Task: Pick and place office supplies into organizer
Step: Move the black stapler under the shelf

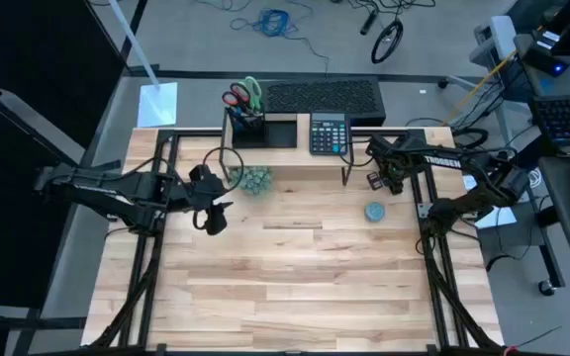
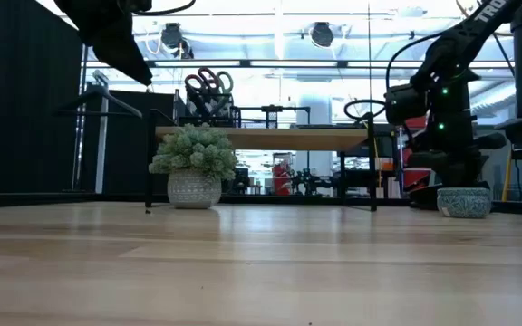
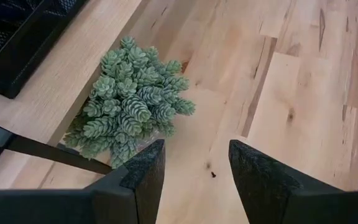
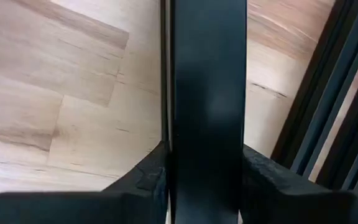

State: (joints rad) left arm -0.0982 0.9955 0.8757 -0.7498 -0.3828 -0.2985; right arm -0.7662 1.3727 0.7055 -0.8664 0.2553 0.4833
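Organizer upper centre on riser shelf, scissors already in its cup. Left claw released, empty, near succulent. Right claw clenched around a black bar. No loose supplies visible; retract carefully.

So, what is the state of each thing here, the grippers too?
Left gripper: open, empty, over the table near the plant.
Right gripper: shut on a dark bar.
Scissors: two pairs, standing handles-up in the organizer.
Organizer: upright on the shelf.
Calculator: flat on the shelf.
Plant: upright on the table.
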